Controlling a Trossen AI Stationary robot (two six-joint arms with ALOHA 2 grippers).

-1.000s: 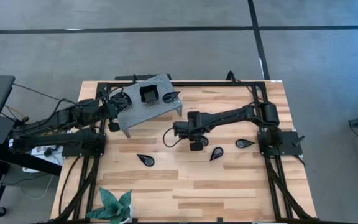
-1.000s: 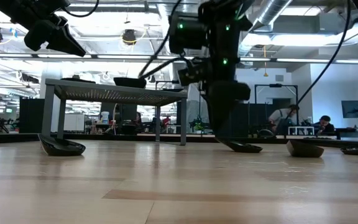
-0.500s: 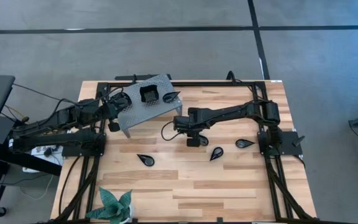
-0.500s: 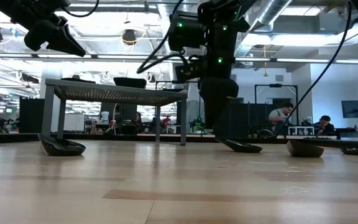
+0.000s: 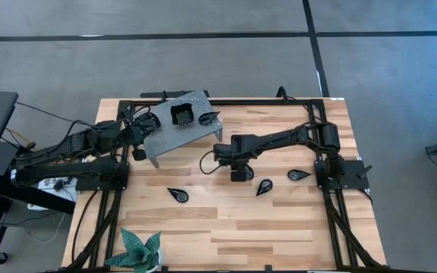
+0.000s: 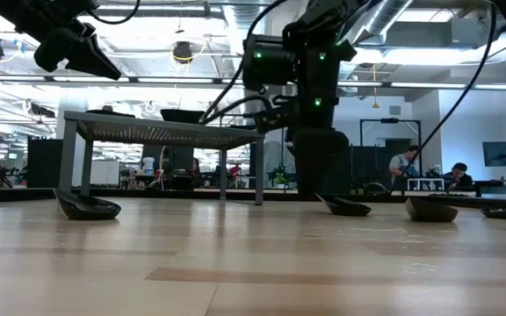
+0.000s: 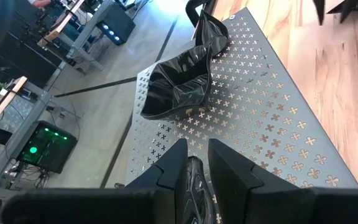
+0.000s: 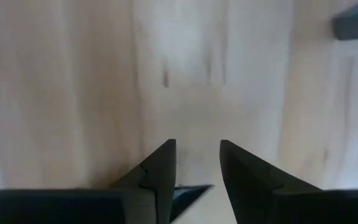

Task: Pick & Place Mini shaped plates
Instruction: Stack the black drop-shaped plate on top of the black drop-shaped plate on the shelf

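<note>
Three mini shaped plates rest on the grey perforated stand (image 5: 165,138): a squarish one (image 5: 181,115), a teardrop one (image 5: 209,117) and another under my left gripper. Three black teardrop plates lie flat on the wooden table (image 5: 177,194), (image 5: 264,186), (image 5: 298,174). My right gripper (image 5: 237,173) points down, open and low over the table's middle. In the low view a further teardrop plate (image 6: 350,208) lies right beside the right gripper (image 6: 316,189); the arm hides it from above. My left gripper (image 5: 144,125) hovers open at the stand's left end, above its top. My right gripper stands at the raised pointed end (image 6: 323,198) of the teardrop plate, fingers pointing down. The plate's body rests on the table. I cannot tell whether the fingers touch it.
A green leafy plant (image 5: 141,250) stands at the table's near left corner. Black frame rails run along the table's left and right sides (image 5: 332,197). Bare wood lies between the plates and the near edge. People sit in the room beyond the table (image 6: 455,175).
My right gripper has sunk toward the table and drifted slightly toward the far edge, its fingers keeping the same gap.
</note>
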